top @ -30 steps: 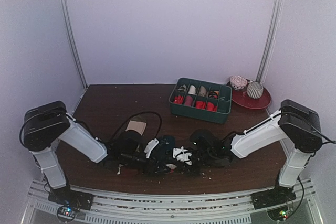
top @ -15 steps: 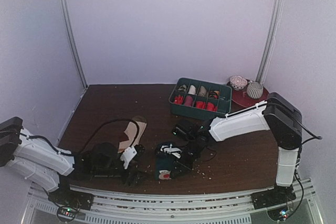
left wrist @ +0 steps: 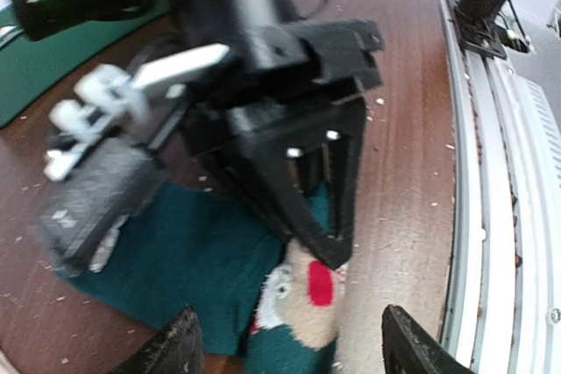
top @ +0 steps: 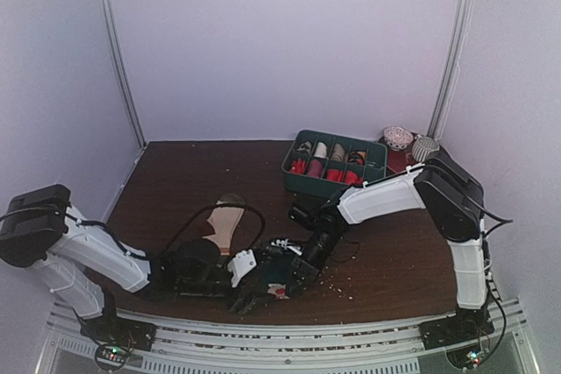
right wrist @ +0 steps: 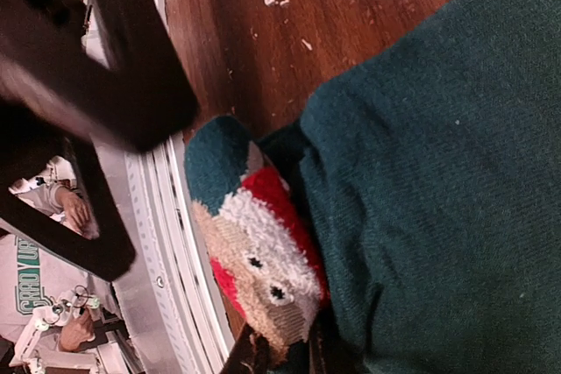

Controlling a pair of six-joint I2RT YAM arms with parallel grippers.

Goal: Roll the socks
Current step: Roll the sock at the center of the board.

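Table (top: 175, 172) was dark wood with light specks (left wrist: 379, 104) scattered across it. Left arm (top: 96, 251) was extended from 8 o'clock toward 6 o'clock, low over the table. Right arm (top: 381, 199) was extended from 3 o'clock to the same spot, so both wrists met near the front edge. Green divided tray (top: 377, 183) sat at 1 o'clock with rolled red and pale items in its compartments. Red plate (top: 412, 168) was just beside it at 2 o'clock, carrying two small round objects. Beige sock (top: 223, 216) lay flat at 8 o'clock, with a black cable (top: 188, 225) looped over it. Teal sock (left wrist: 184, 260) was at 6 o'clock, at 4 o'clock from the beige sock and apart from it. Its plush face patch (right wrist: 263, 260), red, white and tan, was at the end nearest the front edge. Right jaws were closed, tips meeting on the teal sock at the patch. Left jaws were spread wide, with the patch end showing between them. Couldn't tell if they touched it.
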